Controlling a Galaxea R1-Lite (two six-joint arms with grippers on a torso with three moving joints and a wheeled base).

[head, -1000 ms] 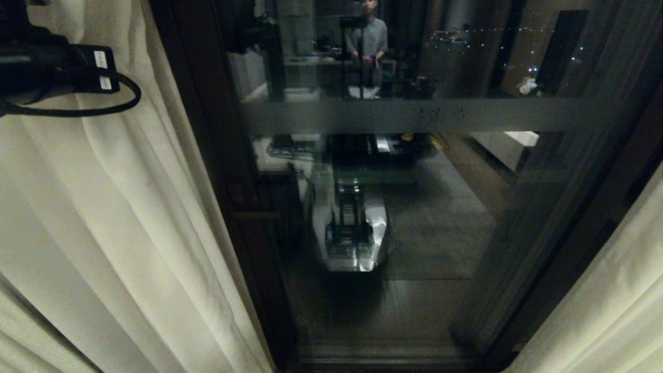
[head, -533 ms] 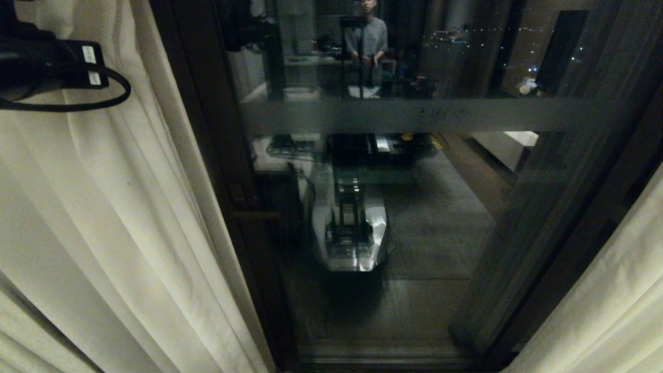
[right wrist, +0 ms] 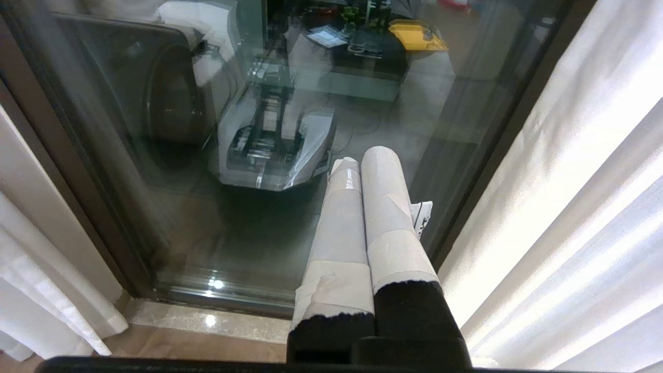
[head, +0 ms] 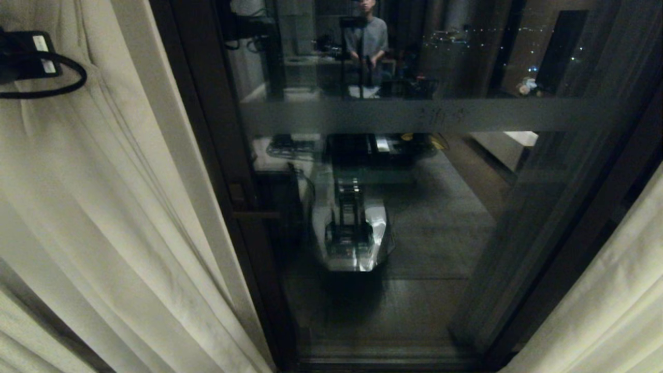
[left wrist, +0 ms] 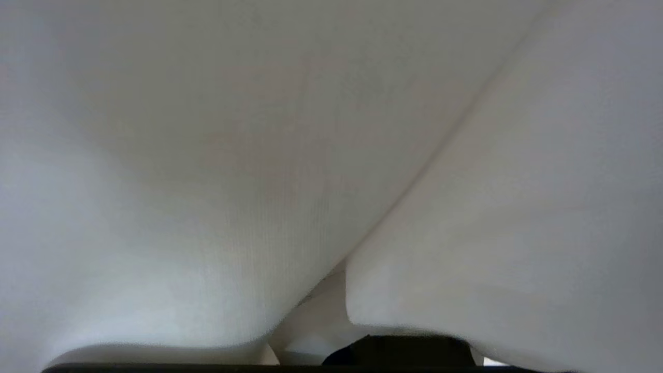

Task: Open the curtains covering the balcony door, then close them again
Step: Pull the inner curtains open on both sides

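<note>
Cream fabric of the left curtain [head: 103, 207] hangs in long vertical pleats at the left edge of the bared balcony door [head: 414, 207]. The left tool [head: 20, 57], pressed together, sits high in those folds, so drawing them shut means pulling rightward across the glass. The right tool [right wrist: 357, 171], also pressed together and empty, hangs nearer the right curtain [right wrist: 570, 207].

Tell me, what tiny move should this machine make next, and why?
Probably carry the left curtain a bit further left. The left arm is against it at the picture's edge, fabric fills the left wrist view, and the balcony door already shows between both panels. The right end effector hangs idle, shut.
</note>
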